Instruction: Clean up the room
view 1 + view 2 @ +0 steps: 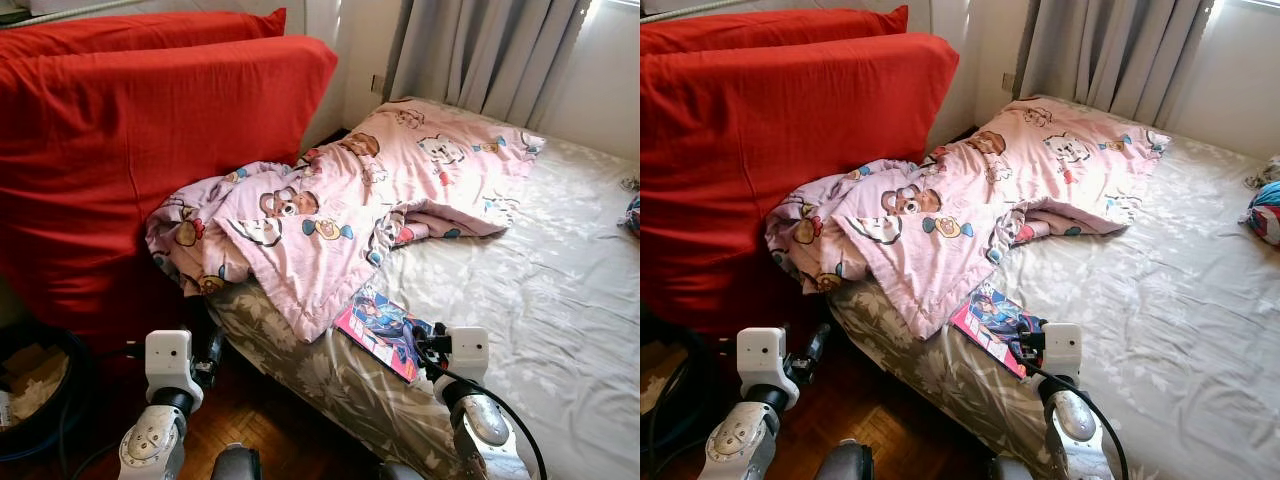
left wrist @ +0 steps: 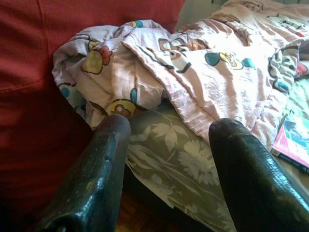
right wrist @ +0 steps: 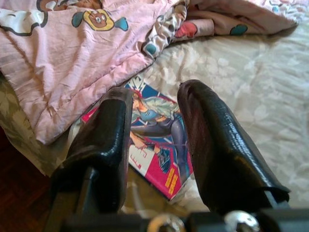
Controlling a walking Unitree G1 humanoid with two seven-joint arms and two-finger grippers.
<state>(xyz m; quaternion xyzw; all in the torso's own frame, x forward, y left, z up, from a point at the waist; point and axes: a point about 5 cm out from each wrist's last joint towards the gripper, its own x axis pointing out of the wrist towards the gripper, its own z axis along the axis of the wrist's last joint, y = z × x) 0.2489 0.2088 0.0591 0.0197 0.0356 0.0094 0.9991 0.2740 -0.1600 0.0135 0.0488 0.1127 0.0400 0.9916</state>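
A comic book (image 3: 157,137) with a pink-edged cover lies flat near the bed's (image 1: 540,300) edge, partly tucked under the hem of the pink cartoon-print blanket (image 1: 330,210); its yellow cover lettering is too small to read. The right gripper (image 3: 154,101) hovers just over it, its 2 fingers (image 3: 212,145) spread apart, grasping nothing. The left gripper (image 2: 169,140), fingers likewise released, points at the blanket's bunched corner beside the red cushions (image 1: 120,130).

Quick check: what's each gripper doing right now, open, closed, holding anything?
Left gripper: open, empty, near the pink blanket.
Right gripper: open, empty, over the comic book.
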